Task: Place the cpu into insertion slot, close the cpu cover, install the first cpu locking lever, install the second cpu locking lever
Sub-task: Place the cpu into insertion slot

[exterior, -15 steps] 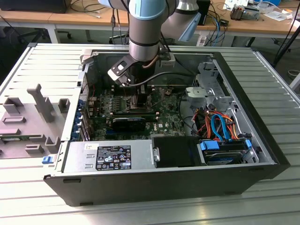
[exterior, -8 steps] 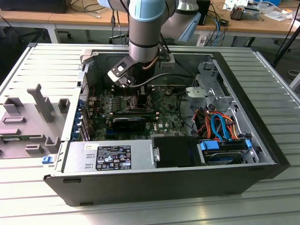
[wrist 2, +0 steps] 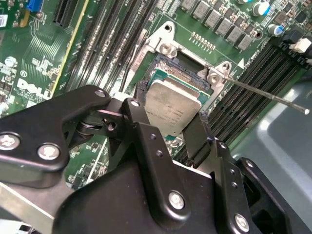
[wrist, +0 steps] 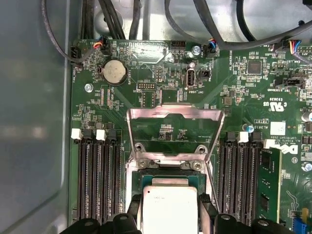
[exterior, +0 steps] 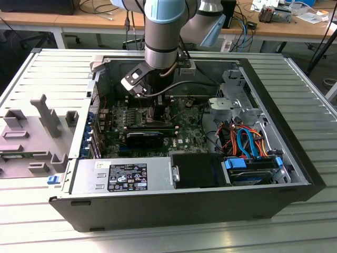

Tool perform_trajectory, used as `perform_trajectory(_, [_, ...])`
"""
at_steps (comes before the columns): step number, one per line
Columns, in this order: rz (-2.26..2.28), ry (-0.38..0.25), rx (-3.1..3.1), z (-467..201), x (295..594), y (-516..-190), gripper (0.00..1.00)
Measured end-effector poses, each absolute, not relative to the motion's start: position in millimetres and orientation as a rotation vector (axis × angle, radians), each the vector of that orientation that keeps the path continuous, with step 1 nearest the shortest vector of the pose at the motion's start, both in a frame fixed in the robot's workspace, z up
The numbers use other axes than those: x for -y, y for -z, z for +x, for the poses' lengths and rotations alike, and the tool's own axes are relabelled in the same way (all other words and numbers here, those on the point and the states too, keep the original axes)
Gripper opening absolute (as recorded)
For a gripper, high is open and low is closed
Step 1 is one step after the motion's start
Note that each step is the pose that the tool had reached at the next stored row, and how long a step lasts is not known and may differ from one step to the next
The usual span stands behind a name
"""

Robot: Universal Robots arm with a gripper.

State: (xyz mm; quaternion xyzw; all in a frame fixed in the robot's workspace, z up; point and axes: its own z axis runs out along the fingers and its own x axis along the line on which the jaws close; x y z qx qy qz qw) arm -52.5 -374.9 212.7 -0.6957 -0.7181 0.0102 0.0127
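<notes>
Two-finger gripper [wrist 2: 166, 127] clamps cpu [wrist 2: 171, 108] by its edges just over insertion slot [wrist 2: 181, 64], probs for flat drop. cpu cover [wrist: 146, 113] swung open, out of way. Exterior view: gripper at 11 o'clock inside case [exterior: 158, 211].

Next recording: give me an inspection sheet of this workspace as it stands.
Surface: green motherboard inside an open computer case on a slatted table.
Job's things: cpu at the insertion slot, seating unclear; cpu cover raised open; one locking lever swung out.
Clutter: grey fixtures at the exterior view's left.
Grippers: gripper, jaws shut on the cpu.
Cables: orange and blue cables beside the hard drive.
Surroundings: desks behind.
</notes>
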Motion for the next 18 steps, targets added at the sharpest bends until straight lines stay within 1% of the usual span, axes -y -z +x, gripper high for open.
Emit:
perform_trajectory(10, [-2.174,-0.032,2.232,-53.1,374.9,-201.0,0.55])
perform_trajectory(18, [-2.174,-0.032,2.232,-53.1,374.9,-200.1,0.55])
